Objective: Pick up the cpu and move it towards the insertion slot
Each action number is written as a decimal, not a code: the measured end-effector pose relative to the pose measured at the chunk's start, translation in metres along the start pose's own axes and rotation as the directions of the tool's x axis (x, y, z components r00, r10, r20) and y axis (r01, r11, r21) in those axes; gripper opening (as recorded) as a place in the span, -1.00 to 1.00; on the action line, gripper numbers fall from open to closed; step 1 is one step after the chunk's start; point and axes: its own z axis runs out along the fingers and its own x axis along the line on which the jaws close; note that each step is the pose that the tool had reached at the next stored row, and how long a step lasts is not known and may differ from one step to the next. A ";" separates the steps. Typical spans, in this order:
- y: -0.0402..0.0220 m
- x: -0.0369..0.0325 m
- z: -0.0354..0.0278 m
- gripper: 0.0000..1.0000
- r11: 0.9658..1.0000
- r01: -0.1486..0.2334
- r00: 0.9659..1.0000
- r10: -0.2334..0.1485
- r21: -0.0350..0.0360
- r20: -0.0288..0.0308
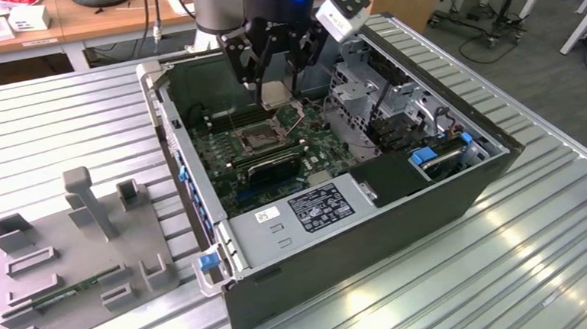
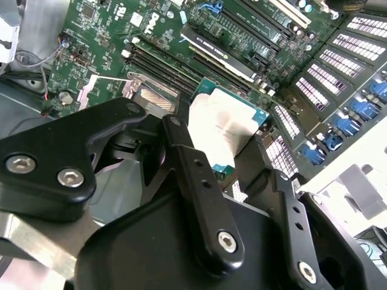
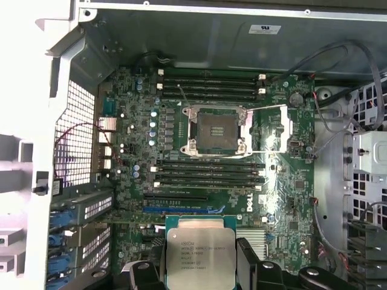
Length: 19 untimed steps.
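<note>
We find the gripper [image 3: 199, 266] pinching the cpu [image 3: 200, 251] between its two black fingers [image 2: 193, 175], one finger on each of two opposite edges of the chip. In both wrist views the silver metal top of the cpu faces the cameras and its green rim shows at the corners. The chip is clear of the board beneath it and touches nothing but the fingers.

In the exterior view the gripper [image 1: 274, 97] hangs inside the open computer case [image 1: 379, 228], toward the far wall, with the cpu [image 1: 274, 95] held low between the fingers above the motherboard [image 1: 262, 155].

The insertion slot [image 3: 216, 128] sits near the middle of the board. Its silver frame is swung open and the dark square socket lies bare, with nothing seated in it. Long black memory slots [image 3: 208, 84] flank it on two sides.

The relation that governs the move, in our judgement, is this: in the exterior view the slot [image 1: 254, 140] lies nearer the camera than the held chip and a little toward the exterior view's left. The cpu is near the slot but not over it; a run of memory slots still lies between them in the first wrist view. The chip's edges appear roughly parallel to the socket's edges, so we judge little turning is called for.

Outside the case, on the exterior view's left, a grey fixture tray [image 1: 75, 262] rests on the slatted table [image 1: 544, 256], well apart from the work.
</note>
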 end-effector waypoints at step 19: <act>0.0087 -0.0001 0.0013 0.08 1.000 0.000 1.000 0.000 0.000 0.000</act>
